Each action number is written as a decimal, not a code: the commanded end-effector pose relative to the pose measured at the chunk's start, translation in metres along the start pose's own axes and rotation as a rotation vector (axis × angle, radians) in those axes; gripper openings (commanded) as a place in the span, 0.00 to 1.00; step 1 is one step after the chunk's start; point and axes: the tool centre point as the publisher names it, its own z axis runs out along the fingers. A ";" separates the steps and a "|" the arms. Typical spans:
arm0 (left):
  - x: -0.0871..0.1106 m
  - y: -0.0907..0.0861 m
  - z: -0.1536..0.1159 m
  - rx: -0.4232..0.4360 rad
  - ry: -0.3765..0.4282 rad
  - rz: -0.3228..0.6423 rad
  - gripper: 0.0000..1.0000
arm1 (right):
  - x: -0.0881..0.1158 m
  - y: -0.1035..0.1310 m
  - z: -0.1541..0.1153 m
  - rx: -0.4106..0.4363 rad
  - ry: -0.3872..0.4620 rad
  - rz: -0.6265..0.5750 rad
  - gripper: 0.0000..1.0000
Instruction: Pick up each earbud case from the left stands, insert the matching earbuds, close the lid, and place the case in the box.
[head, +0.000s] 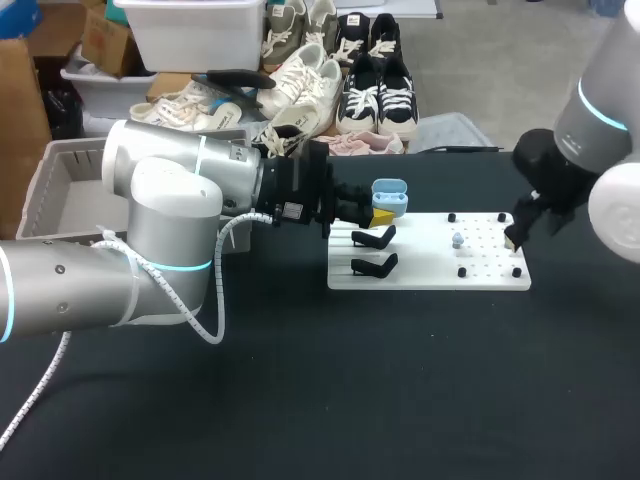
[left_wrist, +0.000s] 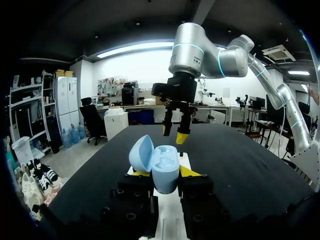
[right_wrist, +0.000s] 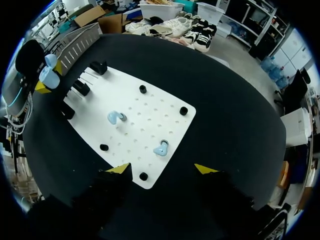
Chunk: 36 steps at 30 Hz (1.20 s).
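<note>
Black matte surface (head: 400, 380) spreads beneath two robot arms, seen from above and from each wrist. At its far left side, the left hand (left_wrist: 165, 172) is closed on a light blue, egg-shaped plastic earbud case (left_wrist: 161, 169), with one yellow fingertip pressed against each side of the shell. The case sits upright in the grip. Its rounded lid is hinged open and leans off to one side, so the moulded hollows inside face upward.

From the head view, the held case (head: 389, 193) hangs over the far left corner of a flat white rectangular pegboard (head: 430, 270). Just under and beside it, low black angled stands (head: 372, 238) line the board's left end.

Further out, the right hand (head: 518, 238) hangs over the board's right end. Its two yellow-tipped fingers are spread wide apart and grip nothing. In its own wrist view, a small light blue earbud (right_wrist: 161, 148) lies on the board just ahead of the fingers, near the board's closest corner. A second light blue earbud (right_wrist: 116, 117) lies nearer the middle of the board, well apart from the first. Short round black pegs (right_wrist: 183, 110) stand at scattered spots around the two earbuds.

Beyond the left arm, off the surface's left edge, sits a grey slatted plastic box (head: 50, 190).
</note>
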 end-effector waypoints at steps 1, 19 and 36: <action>0.001 0.000 0.000 -0.001 -0.002 0.001 0.00 | -0.013 -0.001 0.002 -0.005 0.056 -0.004 0.67; 0.001 0.000 0.000 -0.001 -0.002 0.001 0.00 | -0.003 0.010 0.016 0.022 0.077 0.014 0.47; 0.001 0.000 0.000 -0.001 -0.002 0.001 0.00 | -0.006 0.006 0.026 0.032 0.075 0.040 0.44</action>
